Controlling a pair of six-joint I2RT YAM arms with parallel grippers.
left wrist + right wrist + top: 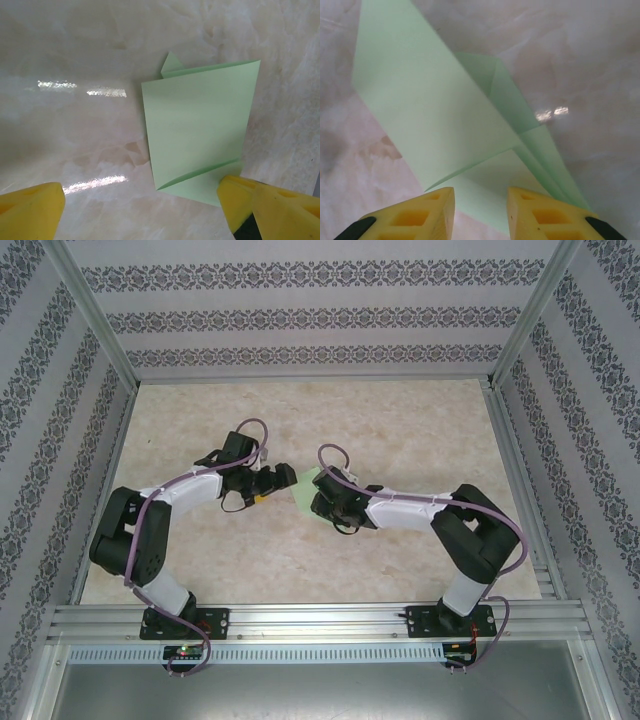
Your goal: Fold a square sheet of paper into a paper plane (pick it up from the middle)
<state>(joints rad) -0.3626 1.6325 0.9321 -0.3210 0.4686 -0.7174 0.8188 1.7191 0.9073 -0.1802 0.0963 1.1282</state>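
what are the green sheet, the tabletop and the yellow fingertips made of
Sheet: thin matte paper, by its sharp creases and flat folded flaps. Tabletop: glossy, marble-patterned, with bright light streaks; stone or laminate, hard to say. Fingertips: yellow, probably moulded plastic, with hollow pockets.

No text, label, brand mark, number or sign could be read on any surface. The green paper (195,130) was unprinted. The wall covering (300,320) at 12 o'clock bore ornamental bands only.

Bright even overhead light, glare streaks on table (75,130), soft shadows, jaws blurry in wrist cams
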